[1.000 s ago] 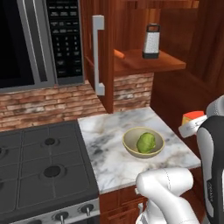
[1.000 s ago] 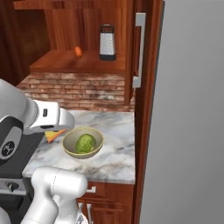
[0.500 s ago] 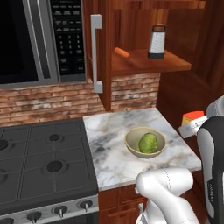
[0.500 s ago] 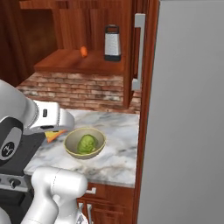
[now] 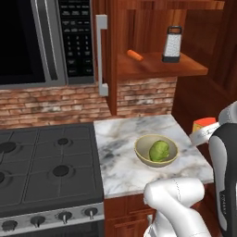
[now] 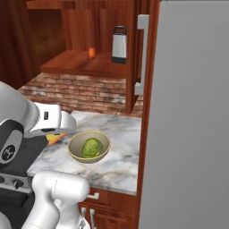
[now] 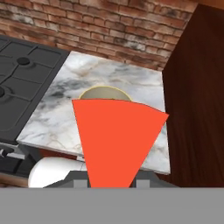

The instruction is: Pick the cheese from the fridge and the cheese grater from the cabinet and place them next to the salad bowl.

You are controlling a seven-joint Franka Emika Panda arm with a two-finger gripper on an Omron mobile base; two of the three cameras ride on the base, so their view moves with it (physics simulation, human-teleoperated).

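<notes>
The robot's gripper [image 7: 111, 183], clamped on the cheese [image 7: 114, 140], holds the wedge above the marble counter [image 5: 120, 157], near the salad bowl [image 5: 156, 150]; the cheese grater [image 5: 172, 44] stands on the open cabinet's shelf [image 5: 157, 67] beside a carrot [image 5: 136, 55]. The wedge hides much of the bowl from the hand camera, so a lowering could clip its rim. A release near the counter's edge risks a fall.

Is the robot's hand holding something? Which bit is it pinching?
Yes, the gripper holds the cheese, pinching it at the wedge's narrow pointed end.
</notes>
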